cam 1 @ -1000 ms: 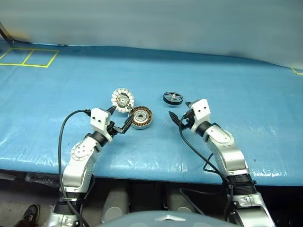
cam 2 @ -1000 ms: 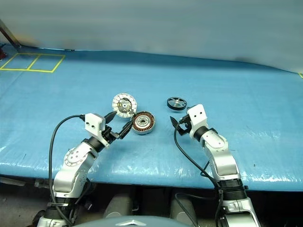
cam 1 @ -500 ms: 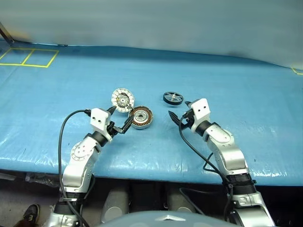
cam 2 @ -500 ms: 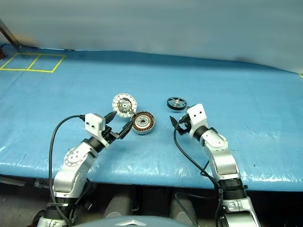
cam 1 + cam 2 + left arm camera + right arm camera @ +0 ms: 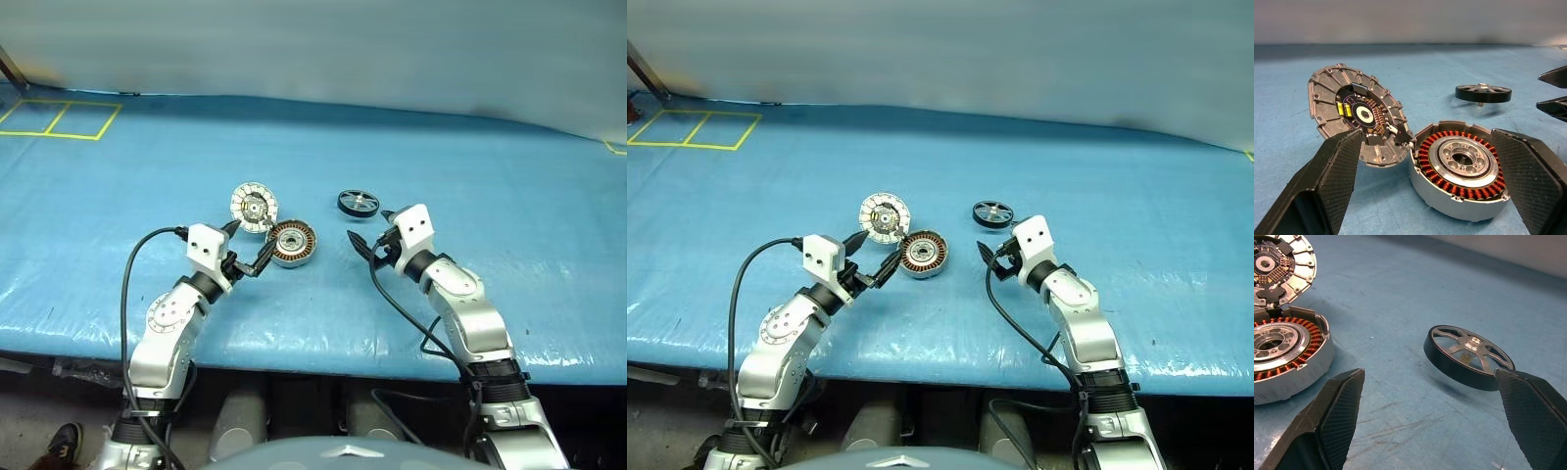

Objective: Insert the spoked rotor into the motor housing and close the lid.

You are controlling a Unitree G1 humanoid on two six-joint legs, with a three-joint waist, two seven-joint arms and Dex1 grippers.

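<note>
We've got both hands spread wide, holding nothing: left hand (image 5: 249,251) by the motor housing (image 5: 292,243), right hand (image 5: 373,231) near the spoked rotor (image 5: 359,203), lid (image 5: 254,207) flipped up.

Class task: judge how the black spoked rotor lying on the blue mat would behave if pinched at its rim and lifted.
The spoked rotor looks rigid, with metal spokes, so it probably won't flex. Its open spokes suggest it is light for its size. The smooth round rim may slip between the fingers, and it could roll if dropped on edge.
</note>
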